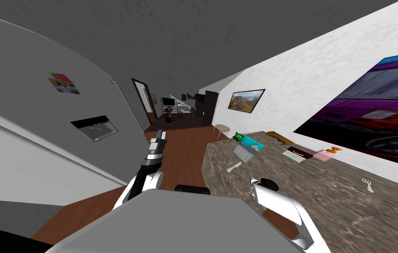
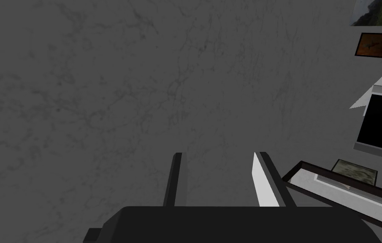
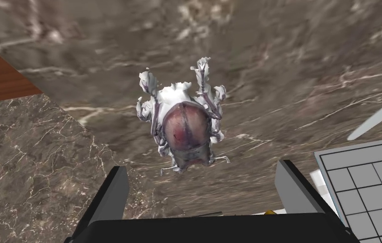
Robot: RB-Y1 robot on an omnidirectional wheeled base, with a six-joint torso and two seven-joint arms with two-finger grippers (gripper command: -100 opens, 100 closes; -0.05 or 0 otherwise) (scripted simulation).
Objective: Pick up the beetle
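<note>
The beetle, with a dark red-brown back and pale grey legs, lies on the brown marbled counter close to its corner. My right gripper hovers just above it, open, one finger standing off each side of the beetle without touching it. In the head view the right gripper is low over the counter's near end. My left gripper is held up over the wooden floor to the left of the counter; its fingers stand apart with nothing between them.
A calendar with a grey grid page lies close beside the right gripper, with a pale knife past it. Farther along the counter are a teal book, a green object, a pink soap bottle and a fork. The counter edge drops to the floor.
</note>
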